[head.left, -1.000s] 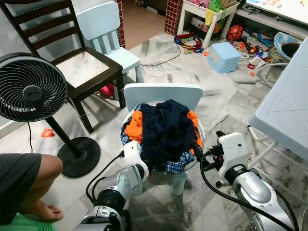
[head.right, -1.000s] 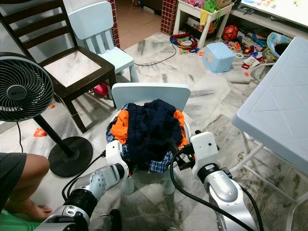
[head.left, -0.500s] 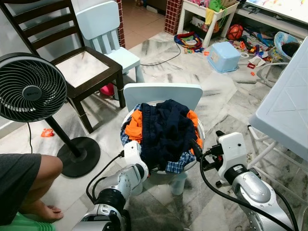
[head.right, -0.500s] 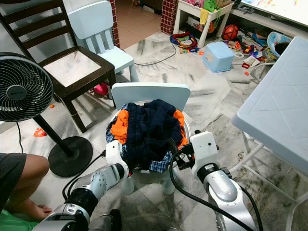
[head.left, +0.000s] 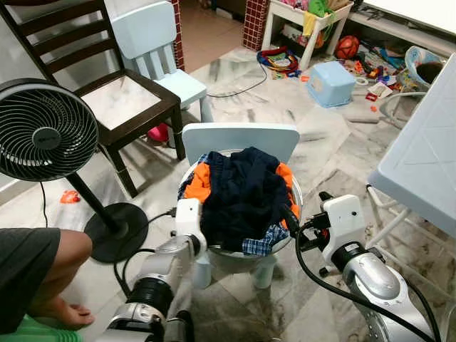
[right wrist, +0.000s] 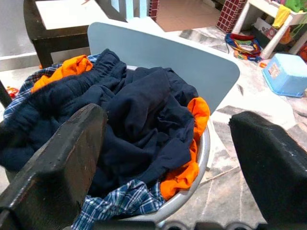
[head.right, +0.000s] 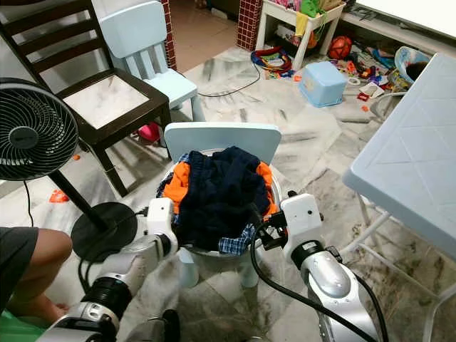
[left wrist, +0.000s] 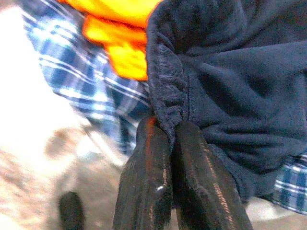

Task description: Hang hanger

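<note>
A white basin point(head.left: 298, 205) heaped with clothes stands on a small light-blue chair point(head.left: 241, 137). A dark navy garment point(head.left: 242, 189) lies on top, over orange cloth point(head.left: 199, 187) and blue plaid cloth point(head.left: 260, 244). My left gripper point(left wrist: 169, 125) is at the basin's left side, shut on the navy garment's ribbed hem. At the basin's right rim my right gripper point(right wrist: 165, 117) is open, its fingers point(right wrist: 62, 158) wide apart and pointing at the pile, holding nothing.
A standing fan point(head.left: 46, 128) and a dark wooden chair point(head.left: 121, 100) are on the left, with another light-blue chair point(head.left: 153, 35) behind. A white table point(head.left: 420, 157) juts in at the right. A person's leg point(head.left: 43, 263) lies at lower left. Toys and a blue box point(head.left: 331, 84) litter the far floor.
My left gripper has shifted left and slightly up with the navy hem in it, drawing that edge of the garment outward over the basin's left side. The right arm has stayed in place.
</note>
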You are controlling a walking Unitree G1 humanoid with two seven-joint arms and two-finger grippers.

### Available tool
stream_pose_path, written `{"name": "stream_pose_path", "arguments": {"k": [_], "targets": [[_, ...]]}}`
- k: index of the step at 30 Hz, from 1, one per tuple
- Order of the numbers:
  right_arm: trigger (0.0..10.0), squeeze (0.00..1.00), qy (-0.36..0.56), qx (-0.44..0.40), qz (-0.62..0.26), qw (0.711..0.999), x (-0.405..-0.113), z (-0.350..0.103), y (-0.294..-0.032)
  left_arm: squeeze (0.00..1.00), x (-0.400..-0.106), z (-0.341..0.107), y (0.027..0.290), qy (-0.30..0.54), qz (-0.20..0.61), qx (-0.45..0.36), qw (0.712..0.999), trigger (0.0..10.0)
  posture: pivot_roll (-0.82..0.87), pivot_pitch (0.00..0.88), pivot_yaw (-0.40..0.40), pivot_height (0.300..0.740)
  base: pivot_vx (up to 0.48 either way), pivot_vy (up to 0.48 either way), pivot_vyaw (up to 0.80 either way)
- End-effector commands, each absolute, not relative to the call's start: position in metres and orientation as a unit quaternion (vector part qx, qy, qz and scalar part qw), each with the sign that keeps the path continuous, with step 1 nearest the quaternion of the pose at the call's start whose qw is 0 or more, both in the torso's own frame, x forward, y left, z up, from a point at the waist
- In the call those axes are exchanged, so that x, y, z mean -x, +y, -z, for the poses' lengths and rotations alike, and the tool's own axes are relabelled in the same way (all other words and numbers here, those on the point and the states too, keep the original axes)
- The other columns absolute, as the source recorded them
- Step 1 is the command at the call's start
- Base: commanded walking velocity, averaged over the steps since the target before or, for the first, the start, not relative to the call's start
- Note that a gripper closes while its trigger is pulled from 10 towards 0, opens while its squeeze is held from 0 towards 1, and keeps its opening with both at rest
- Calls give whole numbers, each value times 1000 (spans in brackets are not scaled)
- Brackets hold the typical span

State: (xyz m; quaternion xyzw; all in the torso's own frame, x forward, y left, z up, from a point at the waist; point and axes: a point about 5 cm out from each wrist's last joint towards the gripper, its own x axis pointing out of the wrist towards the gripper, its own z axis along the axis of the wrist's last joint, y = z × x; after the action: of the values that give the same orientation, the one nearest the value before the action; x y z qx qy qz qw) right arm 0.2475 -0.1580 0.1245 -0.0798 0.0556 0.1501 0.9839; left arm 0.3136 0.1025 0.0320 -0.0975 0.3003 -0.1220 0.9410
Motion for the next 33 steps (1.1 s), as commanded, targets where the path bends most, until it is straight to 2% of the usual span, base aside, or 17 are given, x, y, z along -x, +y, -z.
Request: {"name": "stream_pose_path", "arguments": {"k": [1, 5, 8, 9, 12, 13, 18, 21, 25, 26, 27, 30, 33], "targets": [[10000, 0, 56, 86, -150, 983, -248, -124, -158, 0, -314, -34, 104, 290, 123, 82, 945, 0, -77, 137, -10, 740, 0, 0, 0], [10000, 0, 55, 84, -153, 983, -248, -123, -157, 0, -316, -48, 130, 245, 108, 24, 963, 0, -68, 130, -8, 740, 0, 0, 0], [10000, 0, 56, 84, -152, 983, -248, -122, -157, 0, -313, -52, 143, 237, 103, 13, 966, 0, -60, 128, -5, 740, 0, 0, 0], [10000, 0, 57, 85, -152, 983, -248, -121, -158, 0, -310, -54, 156, 231, 99, -4, 968, 0, -60, 128, -5, 740, 0, 0, 0], [10000, 0, 58, 84, -152, 983, -248, -120, -157, 0, -309, -59, 175, 215, 97, -42, 971, 0, -51, 124, -2, 740, 0, 0, 0], [10000, 0, 58, 84, -152, 983, -248, -120, -157, 0, -309, -59, 175, 215, 97, -42, 971, 0, -51, 124, -2, 740, 0, 0, 0], [10000, 0, 62, 84, -158, 982, -246, -117, -156, 0, -319, -81, 195, 163, 129, -194, 959, 0, -48, 124, -2, 740, 0, 0, 0], [10000, 0, 63, 86, -154, 982, -245, -116, -159, 0, -332, -98, 213, 152, 90, -184, 967, 0, -55, 123, 0, 740, 0, 0, 0], [10000, 0, 65, 87, -150, 983, -245, -116, -161, 0, -340, -112, 230, 129, 67, -239, 960, 0, -57, 123, 4, 740, 0, 0, 0], [10000, 0, 65, 87, -150, 983, -245, -116, -161, 0, -340, -112, 230, 129, 67, -239, 960, 0, -57, 123, 4, 740, 0, 0, 0], [10000, 0, 65, 87, -150, 983, -245, -115, -160, 0, -347, -121, 234, 112, 62, -277, 952, 0, -60, 123, 5, 740, 0, 0, 0], [10000, 0, 64, 85, -151, 983, -244, -115, -158, 0, -357, -133, 231, 86, 68, -322, 940, 0, -60, 123, 5, 740, 0, 0, 0], [10000, 0, 65, 85, -150, 983, -244, -115, -158, 0, -366, -139, 211, 58, 109, -370, 921, 0, -74, 124, 5, 740, 0, 0, 0]]}}
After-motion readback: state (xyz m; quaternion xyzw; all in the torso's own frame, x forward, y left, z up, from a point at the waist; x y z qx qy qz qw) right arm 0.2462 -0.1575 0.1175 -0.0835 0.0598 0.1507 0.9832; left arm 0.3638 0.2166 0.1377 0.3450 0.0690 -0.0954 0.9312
